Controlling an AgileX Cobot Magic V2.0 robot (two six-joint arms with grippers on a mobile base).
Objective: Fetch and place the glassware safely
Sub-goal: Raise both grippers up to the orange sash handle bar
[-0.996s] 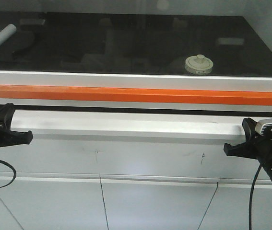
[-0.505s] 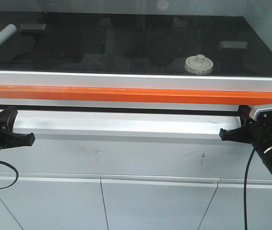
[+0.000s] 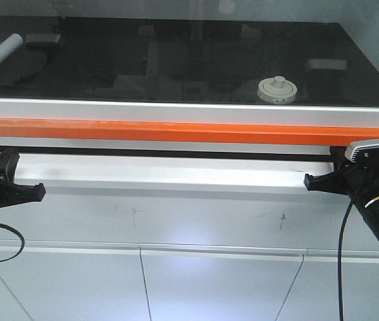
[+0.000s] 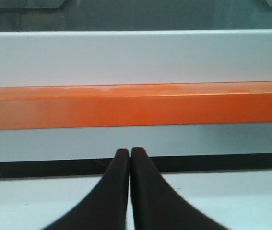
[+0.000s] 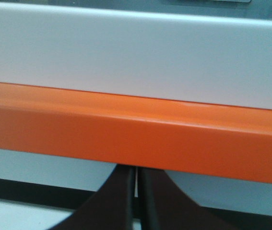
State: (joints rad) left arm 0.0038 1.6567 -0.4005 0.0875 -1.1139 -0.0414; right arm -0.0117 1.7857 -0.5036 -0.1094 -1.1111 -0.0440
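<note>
Dark worktop [image 3: 176, 67], upper frame: the glass jar [image 3: 277, 94] right of centre looks light, slick, breakable; grasp its body, not the lid [image 3: 279, 83]. Clenched and empty: left gripper [image 4: 129, 153], right gripper [image 5: 136, 172].

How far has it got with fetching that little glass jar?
Nothing looks done: the jar sits lidded on the dark worktop, behind the orange bar. Both jaws are shut, empty, low before that bar. Reaching, gripping and placing all remain.
</note>
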